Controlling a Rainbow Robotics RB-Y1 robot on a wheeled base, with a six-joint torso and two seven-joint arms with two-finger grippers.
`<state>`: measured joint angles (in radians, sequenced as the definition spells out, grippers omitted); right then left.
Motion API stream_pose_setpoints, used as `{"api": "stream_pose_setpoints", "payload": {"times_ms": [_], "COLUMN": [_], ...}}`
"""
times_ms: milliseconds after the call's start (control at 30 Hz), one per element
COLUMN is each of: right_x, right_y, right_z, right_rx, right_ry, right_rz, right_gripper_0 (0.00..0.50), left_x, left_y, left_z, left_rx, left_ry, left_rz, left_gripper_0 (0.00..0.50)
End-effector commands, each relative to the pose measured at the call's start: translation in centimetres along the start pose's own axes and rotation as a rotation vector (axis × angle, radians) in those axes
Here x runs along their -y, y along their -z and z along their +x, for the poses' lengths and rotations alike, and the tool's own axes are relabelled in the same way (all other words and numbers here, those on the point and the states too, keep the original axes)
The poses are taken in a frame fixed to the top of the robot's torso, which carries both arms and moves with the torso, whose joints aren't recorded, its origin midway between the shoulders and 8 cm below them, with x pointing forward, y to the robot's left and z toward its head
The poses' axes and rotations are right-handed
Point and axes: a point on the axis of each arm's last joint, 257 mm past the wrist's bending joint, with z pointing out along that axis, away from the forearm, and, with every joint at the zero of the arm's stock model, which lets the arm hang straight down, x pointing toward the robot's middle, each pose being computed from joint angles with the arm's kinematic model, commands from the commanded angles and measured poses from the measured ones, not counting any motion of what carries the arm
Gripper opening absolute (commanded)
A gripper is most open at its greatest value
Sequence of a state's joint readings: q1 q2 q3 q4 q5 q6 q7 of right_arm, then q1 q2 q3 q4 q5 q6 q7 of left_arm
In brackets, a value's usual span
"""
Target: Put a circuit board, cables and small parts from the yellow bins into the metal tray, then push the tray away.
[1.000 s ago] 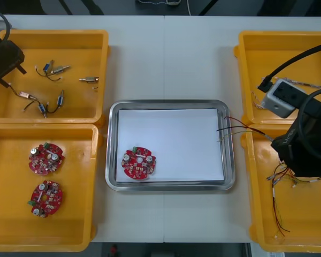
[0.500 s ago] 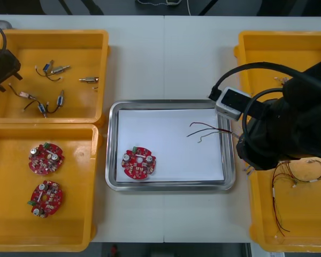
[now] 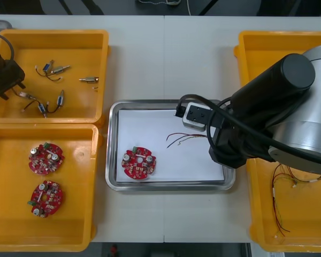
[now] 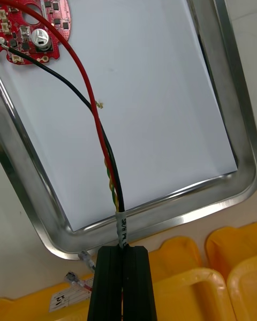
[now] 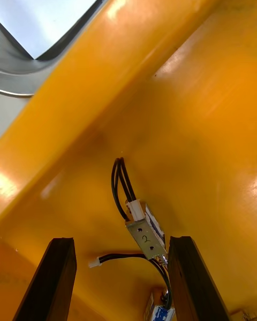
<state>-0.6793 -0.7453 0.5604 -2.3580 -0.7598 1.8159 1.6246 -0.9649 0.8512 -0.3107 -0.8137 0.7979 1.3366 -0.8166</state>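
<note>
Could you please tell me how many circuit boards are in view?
3: one board in the metal tray, two in the near left yellow bin. The right arm could hide more.

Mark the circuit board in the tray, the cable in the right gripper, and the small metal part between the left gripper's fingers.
circuit board (image 3: 139,163), front view, centre of the red disc.
red and yellow cable (image 4: 92,108), right wrist view, its red strand.
small metal part (image 5: 143,239), left wrist view, its flat plate.

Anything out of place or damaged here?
Nothing stands out. One circuit board lies in the metal tray; the right gripper, shut on the red and yellow cable, holds it over the tray. The left gripper is open over a small metal part in a yellow bin.
</note>
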Motion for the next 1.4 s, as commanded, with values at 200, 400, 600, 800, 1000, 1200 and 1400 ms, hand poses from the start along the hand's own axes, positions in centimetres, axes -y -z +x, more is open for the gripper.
{"api": "stream_pose_setpoints", "payload": {"times_ms": [200,400,600,800,1000,1200,1400], "right_x": [-1.3,-2.1,-2.7,-2.9,-3.3,-3.1,-2.9], "right_y": [-2.8,-5.4,-8.1,-10.0,-11.6,-12.5,-12.5], "right_z": [-2.2,-2.1,-1.1,-0.7,-0.1,0.5,0.6], "right_rx": [0.034,0.033,0.026,0.032,0.025,0.014,0.011], "right_ry": [0.165,0.189,0.240,0.262,0.283,0.306,0.324], "right_rz": [0.021,0.005,0.006,0.011,-0.003,0.001,0.010], "right_gripper_0": [0.000,0.000,0.000,0.000,0.000,0.000,0.074], "left_x": [3.5,3.2,2.6,2.0,1.5,0.8,0.2], "left_y": [-0.2,-0.9,-2.1,-2.8,-3.5,-4.1,-4.5], "left_z": [-0.1,0.3,0.7,1.1,1.7,1.9,2.1], "left_rx": [0.041,0.042,0.052,0.046,0.043,0.041,0.039], "left_ry": [0.005,-0.004,-0.027,-0.032,-0.040,-0.043,-0.045], "left_rz": [0.078,0.068,0.052,0.044,0.031,0.022,0.011], "left_gripper_0": [0.500,0.500,0.500,0.500,0.500,0.500,0.500]}}
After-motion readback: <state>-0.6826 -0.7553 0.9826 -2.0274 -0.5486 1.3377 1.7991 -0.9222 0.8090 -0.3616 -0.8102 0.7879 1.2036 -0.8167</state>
